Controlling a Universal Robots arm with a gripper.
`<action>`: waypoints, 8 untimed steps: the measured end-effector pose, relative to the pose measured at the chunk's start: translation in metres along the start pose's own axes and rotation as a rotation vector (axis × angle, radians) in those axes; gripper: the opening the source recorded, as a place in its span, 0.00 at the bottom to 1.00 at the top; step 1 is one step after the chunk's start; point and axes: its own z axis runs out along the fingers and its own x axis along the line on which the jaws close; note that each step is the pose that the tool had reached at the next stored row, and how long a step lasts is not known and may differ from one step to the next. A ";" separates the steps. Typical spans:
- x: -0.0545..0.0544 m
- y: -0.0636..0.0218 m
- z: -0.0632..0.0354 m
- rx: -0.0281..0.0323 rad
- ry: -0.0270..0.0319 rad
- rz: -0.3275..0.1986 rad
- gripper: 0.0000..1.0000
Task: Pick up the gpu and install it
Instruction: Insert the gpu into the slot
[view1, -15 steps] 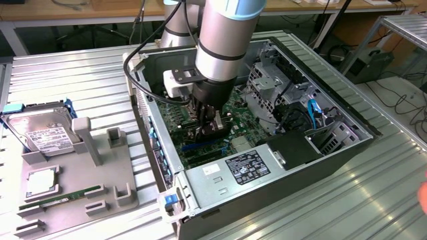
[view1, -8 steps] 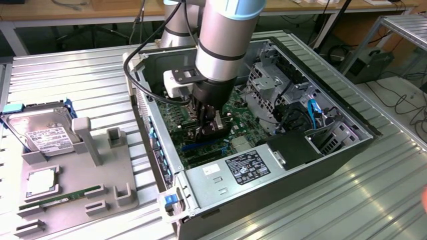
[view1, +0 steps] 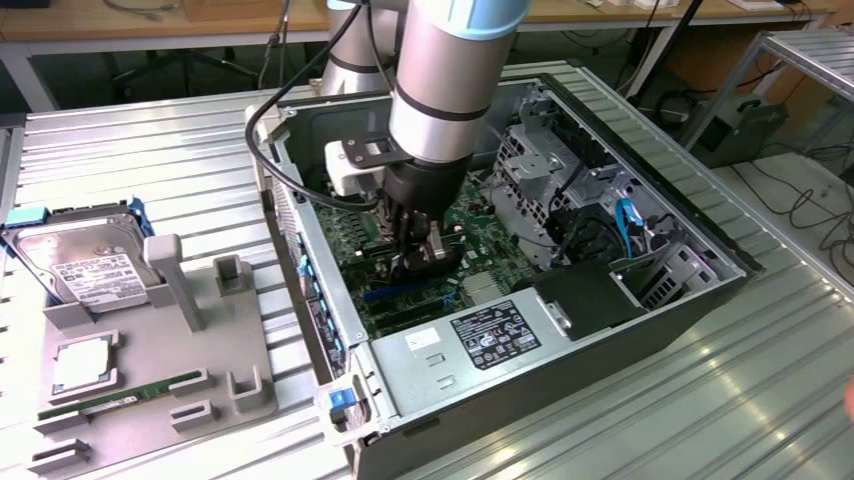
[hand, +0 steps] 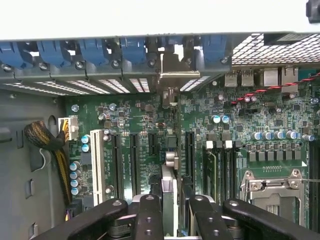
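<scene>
over motherboard (hand: 125, 112): gpu (hand: 169, 165) edge-on (in tool (hand: 170, 212)), bracket toward rear slots.

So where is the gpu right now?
The gpu stands on edge between the fingers of the gripper, down inside the open computer case, over the green motherboard and among its long black slots.
</scene>
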 end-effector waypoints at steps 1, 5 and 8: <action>0.000 0.0002 -0.0003 0.0005 -0.0002 0.000 0.26; 0.000 0.0004 -0.0028 0.0011 -0.0001 0.000 0.26; 0.000 0.0006 -0.0024 0.0011 0.0000 0.000 0.26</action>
